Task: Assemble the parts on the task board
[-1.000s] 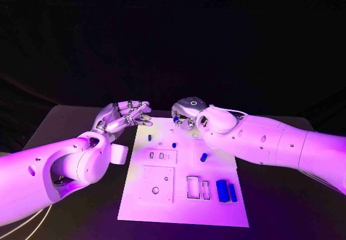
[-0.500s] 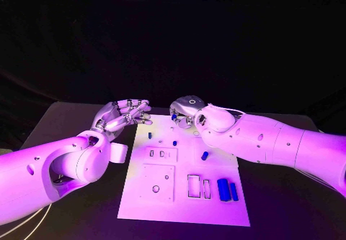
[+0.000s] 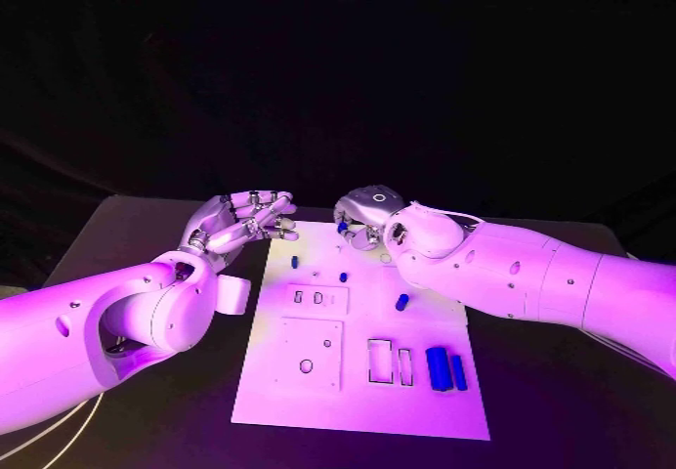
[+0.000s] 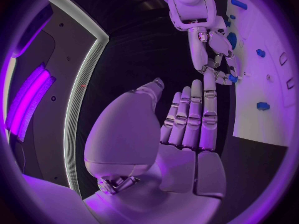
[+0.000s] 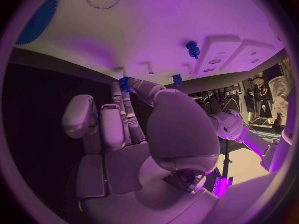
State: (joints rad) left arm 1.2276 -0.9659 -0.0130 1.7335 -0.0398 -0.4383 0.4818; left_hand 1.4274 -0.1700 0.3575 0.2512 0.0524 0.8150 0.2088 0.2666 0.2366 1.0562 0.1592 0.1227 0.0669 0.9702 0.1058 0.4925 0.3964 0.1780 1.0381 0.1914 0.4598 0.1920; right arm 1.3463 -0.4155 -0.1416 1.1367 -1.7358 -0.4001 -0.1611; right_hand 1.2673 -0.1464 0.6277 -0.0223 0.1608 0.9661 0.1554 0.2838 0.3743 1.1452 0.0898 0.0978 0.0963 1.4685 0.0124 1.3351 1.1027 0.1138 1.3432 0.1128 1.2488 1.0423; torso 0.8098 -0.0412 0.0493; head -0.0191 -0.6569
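The right hand (image 3: 369,217) is pinching a small blue part (image 3: 343,227) between its fingertips, hovering over the task board's (image 3: 359,401) far edge. The left hand (image 3: 239,223) is waiting beside the board's far-left corner, fingers loosely spread, holding nothing. The part looks light, rigid and toothed around its rim, so it is best gripped across its sides.

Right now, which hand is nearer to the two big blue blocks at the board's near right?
Right. The right hand is at the board's far edge; the blocks lie below its forearm. The left hand hovers off the far left corner.
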